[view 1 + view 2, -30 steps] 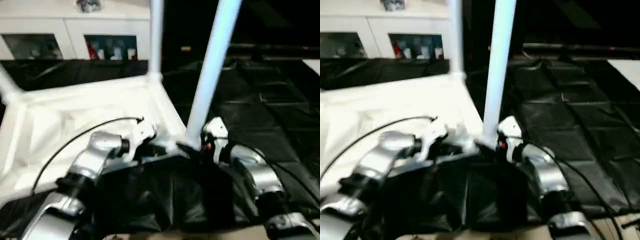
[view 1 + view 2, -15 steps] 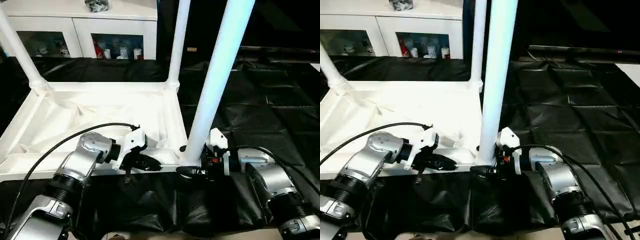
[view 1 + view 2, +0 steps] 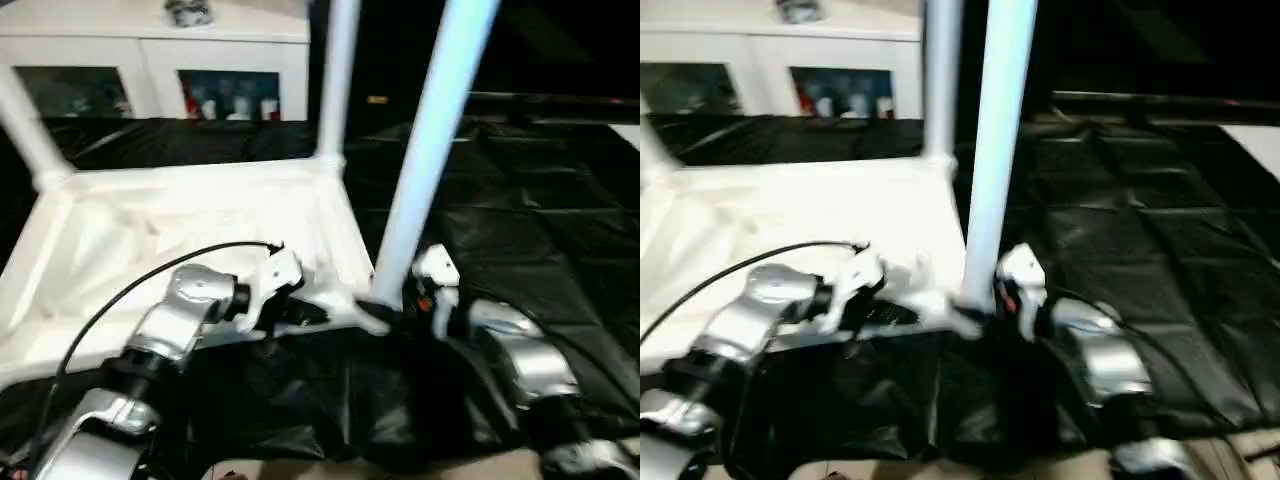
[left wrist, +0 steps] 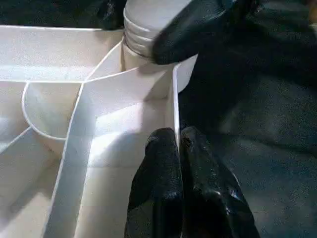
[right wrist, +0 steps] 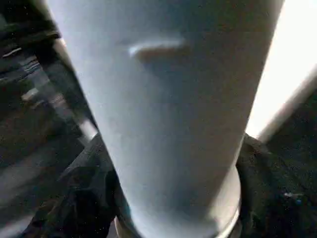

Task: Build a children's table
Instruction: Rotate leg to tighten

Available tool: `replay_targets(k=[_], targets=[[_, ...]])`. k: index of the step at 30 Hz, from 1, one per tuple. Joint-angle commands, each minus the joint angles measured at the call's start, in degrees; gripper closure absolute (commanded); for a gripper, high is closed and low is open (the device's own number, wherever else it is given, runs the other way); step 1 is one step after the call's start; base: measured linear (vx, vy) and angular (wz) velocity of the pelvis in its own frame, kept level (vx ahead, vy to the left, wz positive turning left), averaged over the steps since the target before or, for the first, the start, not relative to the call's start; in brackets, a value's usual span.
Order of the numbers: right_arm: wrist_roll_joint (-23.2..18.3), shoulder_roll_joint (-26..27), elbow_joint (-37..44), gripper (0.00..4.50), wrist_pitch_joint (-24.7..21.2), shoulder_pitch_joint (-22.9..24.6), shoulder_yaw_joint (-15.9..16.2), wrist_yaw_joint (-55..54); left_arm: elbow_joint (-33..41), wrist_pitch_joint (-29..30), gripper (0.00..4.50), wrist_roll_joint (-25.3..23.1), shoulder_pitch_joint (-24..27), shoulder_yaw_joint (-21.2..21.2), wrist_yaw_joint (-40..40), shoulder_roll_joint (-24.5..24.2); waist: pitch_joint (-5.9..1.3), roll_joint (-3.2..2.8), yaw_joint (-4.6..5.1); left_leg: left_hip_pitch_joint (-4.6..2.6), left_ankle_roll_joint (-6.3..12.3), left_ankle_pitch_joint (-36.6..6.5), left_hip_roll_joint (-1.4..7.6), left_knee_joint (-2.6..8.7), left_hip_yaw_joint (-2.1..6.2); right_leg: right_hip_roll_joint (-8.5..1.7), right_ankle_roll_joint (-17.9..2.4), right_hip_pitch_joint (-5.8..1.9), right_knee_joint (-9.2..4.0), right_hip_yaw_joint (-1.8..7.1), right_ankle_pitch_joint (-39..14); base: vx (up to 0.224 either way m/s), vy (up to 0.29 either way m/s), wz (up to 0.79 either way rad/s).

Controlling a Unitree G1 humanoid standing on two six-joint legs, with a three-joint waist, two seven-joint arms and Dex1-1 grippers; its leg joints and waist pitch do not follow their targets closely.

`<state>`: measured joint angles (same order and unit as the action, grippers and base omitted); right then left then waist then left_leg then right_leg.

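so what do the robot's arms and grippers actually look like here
Both forearms are shiny silver metal cylinders with black ribbed joints. Each wrist carries a white housing; the right gripper side shows a small red mark. A thin black cable loops over the left arm to the left gripper, whose fingers are matte black and rounded.

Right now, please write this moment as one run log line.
left gripper: shut on tabletop edge wall | right gripper: at near leg base | three legs standing

head pair: high, looking down-forward | wrists: close-up | shared: leg (image 3: 425, 170) in tabletop (image 4: 99, 99) corner
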<state>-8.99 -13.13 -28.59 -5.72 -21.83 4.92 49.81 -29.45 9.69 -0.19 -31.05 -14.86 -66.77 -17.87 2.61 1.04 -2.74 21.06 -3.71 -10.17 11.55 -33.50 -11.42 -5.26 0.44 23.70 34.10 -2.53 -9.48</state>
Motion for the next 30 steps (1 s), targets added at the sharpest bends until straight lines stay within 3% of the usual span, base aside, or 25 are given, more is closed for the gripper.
replay_targets(k=[1, 6, 9, 10, 12, 16, 19, 26, 30], targets=[[2.0, 4.2, -2.7, 1.76, 0.4, -1.1, 3.0, -4.8, 0.2, 0.0, 4.5, 1.0, -2.0, 0.0, 4.5, 4.3, -3.0, 0.37, 0.03, -0.75, -0.69, -19.6, 1.28, 4.5, 1.14, -2.67, -8.2, -1.89, -5.27, 1.59, -28.0, 0.0, 0.0, 0.0], [2.9, 12.0, -8.6, 1.76, 0.5, -4.3, 1.0, -17.7, -0.6, 1.9, 4.5, -0.5, -3.2, 0.7, 12.7, 8.4, -2.92, 0.02, 1.05, -0.64, -0.8, -21.1, 1.27, 4.61, 1.3, -2.49, -7.7, -1.6, -5.54, 1.48, -28.7, 0.0, 0.0, 0.0], [3.7, 14.2, -9.3, 1.76, 2.2, -4.9, 1.8, -18.2, -0.1, 2.5, 4.5, -0.7, -3.1, 0.7, 14.0, 9.6, -3.03, 0.04, 1.16, -0.63, -0.51, -20.8, 1.25, 4.63, 1.25, -2.42, -7.9, -1.6, -5.46, 1.56, -27.1, 0.0, 0.0, 0.0], [4.8, 14.7, -8.9, 1.2, 3.1, -4.9, 3.2, -17.2, 0.8, 2.5, 4.5, -0.7, -2.5, 0.3, 13.4, 9.8, -3.05, 0.05, 1.15, -0.66, -0.31, -20.7, 1.23, 4.59, 1.19, -2.35, -8.0, -1.6, -5.45, 1.6, -26.5, 0.0, 0.0, 0.0], [5.0, 14.7, -8.8, 1.07, 3.5, -4.9, 3.7, -16.4, 1.4, 2.4, 4.5, -0.5, -2.1, 0.0, 12.7, 9.6, -3.15, -0.02, 1.06, -0.38, 0.13, -19.6, 1.26, 4.63, 1.11, -2.26, -8.8, -1.82, -5.06, 1.69, -23.5, 0.0, 0.0, 0.0], [4.7, 12.3, -7.4, 0.61, 4.4, -4.6, 5.1, -11.1, 2.8, 0.9, 4.5, 0.0, -0.7, -0.3, 9.0, 6.8, -3.26, 0.03, 1.02, -0.25, 0.89, -18.6, 1.3, 4.59, 1.0, -2.3, -10.0, -2.18, -4.74, 1.71, -20.6, 0.0, 0.0, 0.0], [4.3, 11.6, -7.0, 0.61, 4.7, -4.6, 5.2, -9.5, 3.2, 0.6, 4.5, 0.3, -0.3, -0.3, 7.7, 5.9, -3.3, 0.04, 1.02, -0.24, 1.33, -17.5, 1.3, 4.5, 0.89, -2.32, -10.7, -2.28, -4.55, 1.76, -18.7, 0.0, 0.0, 0.0], [1.4, 4.8, -2.1, 0.61, 4.8, -3.1, 6.3, 6.4, 8.4, 1.2, 4.5, 2.8, 3.0, 0.5, -3.9, -3.7, -3.35, -0.17, 0.57, -0.35, 2.59, -15.1, 1.7, 4.48, 0.75, -2.15, -12.8, -2.51, -3.79, 1.72, -13.8, 0.0, 0.0, 0.0], [0.6, 3.0, -0.9, 0.61, 3.8, -2.7, 6.6, 10.6, 10.1, 1.8, 4.5, 3.4, 4.2, 1.1, -6.5, -6.7, -3.16, -0.32, 0.65, -0.69, 1.79, -16.5, 1.75, 4.62, 0.62, -2.01, -13.6, -2.21, -3.81, 1.75, -14.1, 0.0, 0.0, 0.0]])
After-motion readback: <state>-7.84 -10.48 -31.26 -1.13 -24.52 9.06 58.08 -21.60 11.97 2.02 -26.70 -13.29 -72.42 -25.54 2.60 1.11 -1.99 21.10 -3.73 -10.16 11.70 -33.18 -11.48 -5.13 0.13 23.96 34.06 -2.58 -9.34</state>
